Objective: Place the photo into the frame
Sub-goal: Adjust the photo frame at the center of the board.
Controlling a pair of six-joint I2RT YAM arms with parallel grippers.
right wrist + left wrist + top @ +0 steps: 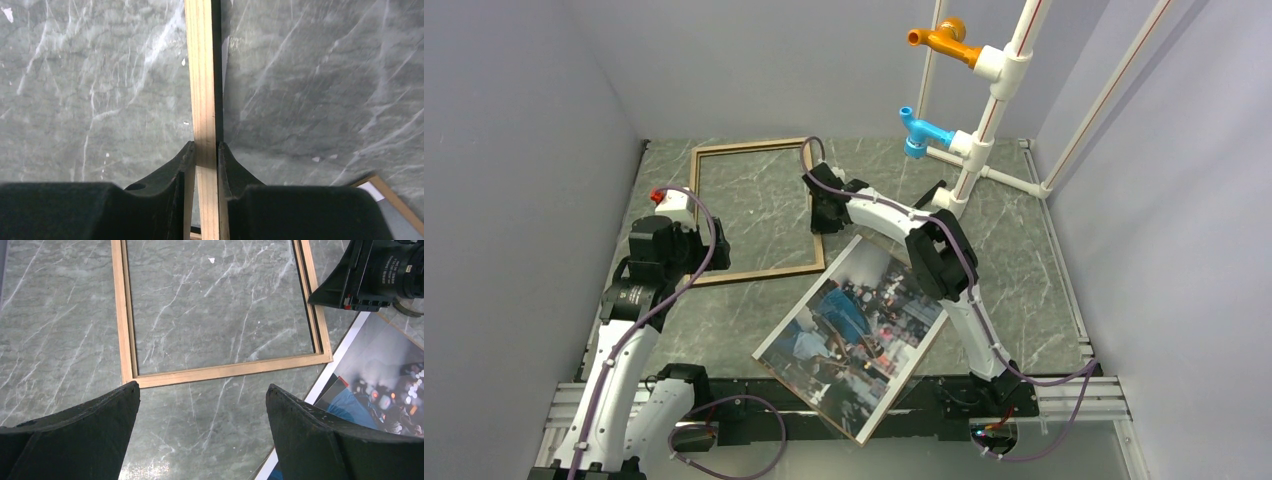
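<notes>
The frame (749, 273) lies flat on the marble table at the back left, brown wood side up, with nothing inside it. My right gripper (826, 215) is shut on its right rail; the right wrist view shows the rail (202, 75) pinched between the fingertips of that gripper (205, 147). The photo (854, 330) lies face up, slanted, in front of the frame, on a brown backing board (809, 400). My left gripper (202, 395) is open and empty above the table, just short of the frame's near rail (225, 371), with the photo (370, 390) to its right.
A white pipe stand (984, 120) with an orange fitting (944, 40) and a blue fitting (921, 132) stands at the back right. Grey walls close in the table on the left, back and right. The right arm (944, 260) reaches over the photo's far corner.
</notes>
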